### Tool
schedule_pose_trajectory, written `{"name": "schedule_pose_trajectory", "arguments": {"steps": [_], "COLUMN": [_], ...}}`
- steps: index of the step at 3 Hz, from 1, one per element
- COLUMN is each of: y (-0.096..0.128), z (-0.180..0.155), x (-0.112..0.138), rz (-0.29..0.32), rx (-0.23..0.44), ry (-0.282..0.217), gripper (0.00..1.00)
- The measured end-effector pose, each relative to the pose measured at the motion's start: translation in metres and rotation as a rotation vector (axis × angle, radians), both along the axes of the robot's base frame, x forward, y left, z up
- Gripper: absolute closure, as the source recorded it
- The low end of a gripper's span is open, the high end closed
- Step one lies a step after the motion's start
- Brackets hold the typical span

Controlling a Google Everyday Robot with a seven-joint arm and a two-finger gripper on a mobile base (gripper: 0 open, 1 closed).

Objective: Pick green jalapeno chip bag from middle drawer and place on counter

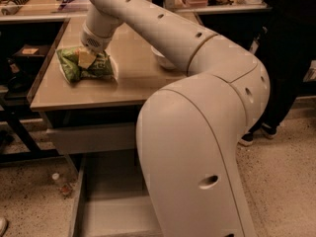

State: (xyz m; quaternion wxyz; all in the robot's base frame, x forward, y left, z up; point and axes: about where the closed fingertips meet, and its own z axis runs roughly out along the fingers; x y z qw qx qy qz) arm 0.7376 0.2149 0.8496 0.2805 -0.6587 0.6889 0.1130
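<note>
Camera view, crinkly green foil chip bag (pixel 95 69) on glossy beige counter (pixel 136 83), gripper (pixel 87 58) atop bag, whether it grips cannot be told, grey metal drawer (pixel 109 216) open below counter.

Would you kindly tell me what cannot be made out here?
In the camera view:
White round bowl: mostly behind the arm.
Grey metal middle drawer: right side behind arm, front cut off at bottom edge.
Gripper, on the crinkly green chip bag: underside hidden by wrist.

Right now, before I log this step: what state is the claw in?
The claw: down at the green jalapeno chip bag on the counter; open or closed cannot be told.
</note>
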Motion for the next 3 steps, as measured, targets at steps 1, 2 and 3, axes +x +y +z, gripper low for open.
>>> {"name": "schedule_pose_trajectory", "arguments": {"steps": [1, 2, 3], "y": [0.0, 0.0, 0.0], "z": [0.0, 0.0, -0.0001], "x": [0.0, 0.0, 0.0], "rz": [0.0, 0.0, 0.0], "rx": [0.0, 0.0, 0.0], "ry": [0.0, 0.0, 0.0], "gripper": [0.12, 0.0, 0.0]}}
